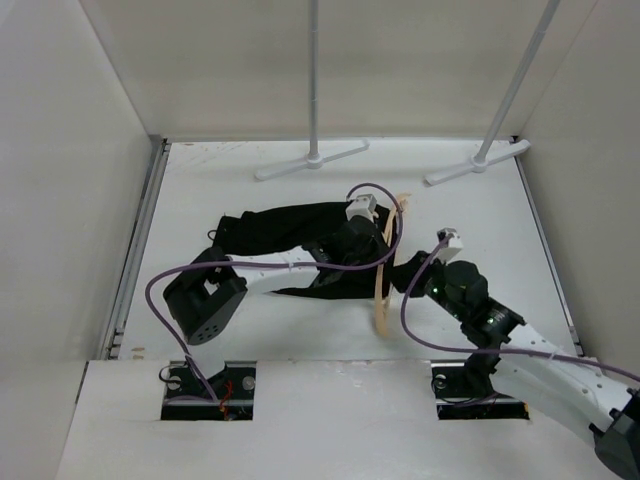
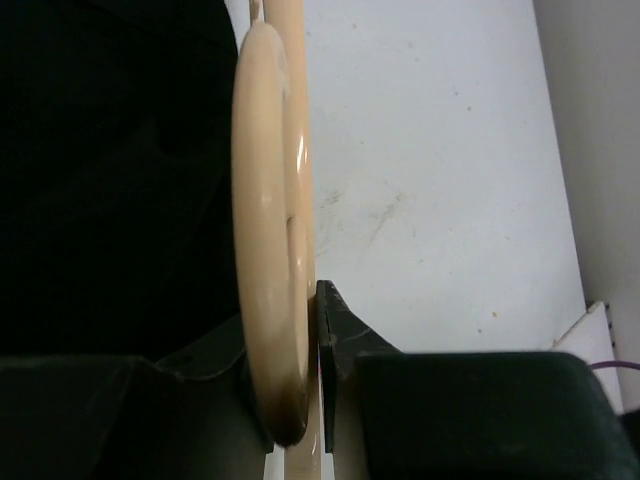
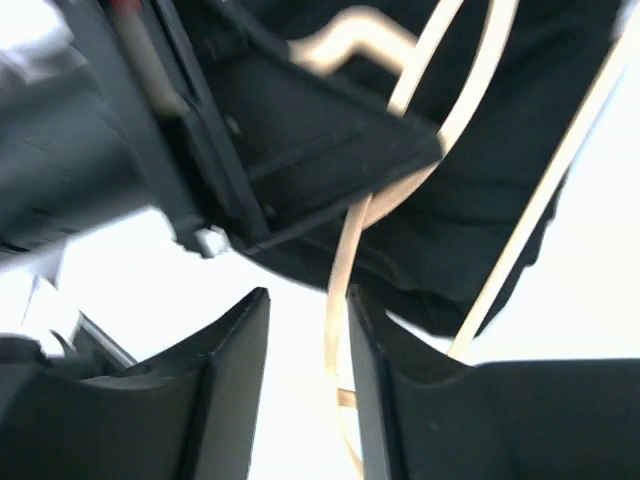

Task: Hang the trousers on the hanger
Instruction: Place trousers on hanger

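Steadies the hanger point(image 2: 270, 200), pinched in the left gripper point(image 2: 284, 325), with jaws of the right gripper point(image 3: 307, 305) spread around it; next likely calls for drawing the trousers point(image 1: 275, 228) over its bar.

One pair of black trousers point(image 1: 280, 230) is lying on the bench point(image 1: 220, 170). One hanger point(image 1: 382, 300) is pinched in the left tool. Two white rack poles point(image 1: 313, 100) are standing behind the trousers. Two arms are leaning toward the trousers, each carrying one tool: left tool point(image 2: 290, 370), right tool point(image 3: 305, 340).
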`<state>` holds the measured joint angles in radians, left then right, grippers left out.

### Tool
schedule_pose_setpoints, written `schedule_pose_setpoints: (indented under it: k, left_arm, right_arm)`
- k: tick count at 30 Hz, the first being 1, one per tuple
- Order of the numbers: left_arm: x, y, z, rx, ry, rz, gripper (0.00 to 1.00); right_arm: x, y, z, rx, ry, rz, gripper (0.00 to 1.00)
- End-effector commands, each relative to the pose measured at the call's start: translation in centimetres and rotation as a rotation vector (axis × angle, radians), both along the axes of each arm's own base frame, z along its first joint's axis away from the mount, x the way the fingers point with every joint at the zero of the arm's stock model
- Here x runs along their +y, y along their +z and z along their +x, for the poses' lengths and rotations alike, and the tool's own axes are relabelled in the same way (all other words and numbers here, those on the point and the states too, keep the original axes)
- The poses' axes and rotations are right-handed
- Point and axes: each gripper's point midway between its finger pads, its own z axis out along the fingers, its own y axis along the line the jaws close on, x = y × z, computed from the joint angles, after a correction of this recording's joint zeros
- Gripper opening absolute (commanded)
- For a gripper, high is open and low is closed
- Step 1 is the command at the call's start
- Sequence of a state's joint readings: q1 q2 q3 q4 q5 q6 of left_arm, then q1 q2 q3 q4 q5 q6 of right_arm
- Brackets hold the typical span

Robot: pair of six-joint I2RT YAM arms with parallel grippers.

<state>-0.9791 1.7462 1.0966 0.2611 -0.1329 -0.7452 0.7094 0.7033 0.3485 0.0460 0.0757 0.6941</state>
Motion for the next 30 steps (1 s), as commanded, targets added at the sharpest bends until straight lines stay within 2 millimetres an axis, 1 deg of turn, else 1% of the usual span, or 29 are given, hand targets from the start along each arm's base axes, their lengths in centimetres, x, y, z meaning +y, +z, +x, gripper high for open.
schedule_pose_setpoints:
  k: [1, 2, 4, 6, 7, 9, 14, 16, 19, 21, 25, 27, 30]
  left_arm:
    - [-0.7, 3.5, 2.2, -0.081, 0.047, -0.079, 0.1]
    - [-0.7, 3.3, 2.5, -0.081, 0.051, -0.081, 0.1]
    - [-0.9, 3.3, 2.8, -0.083, 0.058, -0.099, 0.1]
    - [-1.1, 3.3, 3.1, -0.083, 0.071, -0.121, 0.1]
    - [-1.2, 3.3, 3.2, -0.08, 0.076, -0.138, 0.1]
    - [-1.3, 3.2, 3.5, -0.064, 0.095, -0.175, 0.1]
    - [-2.0, 2.6, 3.2, -0.014, 0.152, -0.297, 0.1]
    - [-1.6, 2.4, 3.5, -0.019, 0.189, -0.333, 0.09]
    - [-0.8, 1.9, 4.6, -0.034, 0.236, -0.338, 0.09]
    - [-0.3, 1.2, 5.2, -0.031, 0.252, -0.33, 0.09]
    - [0.0, 0.9, 5.6, -0.03, 0.269, -0.327, 0.09]
    - [0.0, 0.7, 5.7, -0.03, 0.27, -0.322, 0.1]
    - [0.1, -0.1, 5.9, -0.02, 0.27, -0.31, 0.1]
  right_arm:
    - [-2.3, 0.7, 1.0, -0.019, -0.099, 0.016, 0.36]
    - [-2.8, 0.8, 1.4, -0.018, -0.121, 0.015, 0.31]
    - [-4.0, 0.4, 2.5, 0.006, -0.177, 0.001, 0.16]
    - [-4.3, -0.1, 3.3, 0.024, -0.205, -0.012, 0.12]
    - [-4.3, -0.2, 3.7, 0.028, -0.213, -0.018, 0.11]
    - [-4.4, -0.6, 4.8, 0.03, -0.238, -0.038, 0.12]
    - [-4.3, -1.0, 8.6, 0.032, -0.253, -0.077, 0.14]
    - [-4.6, -1.4, 9.9, 0.035, -0.267, -0.082, 0.14]
    - [-4.6, -1.3, 11.5, 0.024, -0.264, -0.062, 0.19]
    - [-4.0, -1.5, 12.5, 0.022, -0.235, -0.053, 0.23]
    - [-3.8, -3.3, 14.7, 0.063, -0.225, -0.066, 0.32]
    - [-3.4, -4.1, 15.5, 0.075, -0.209, -0.063, 0.34]
    - [-2.7, -5.0, 16.3, 0.087, -0.188, -0.062, 0.37]
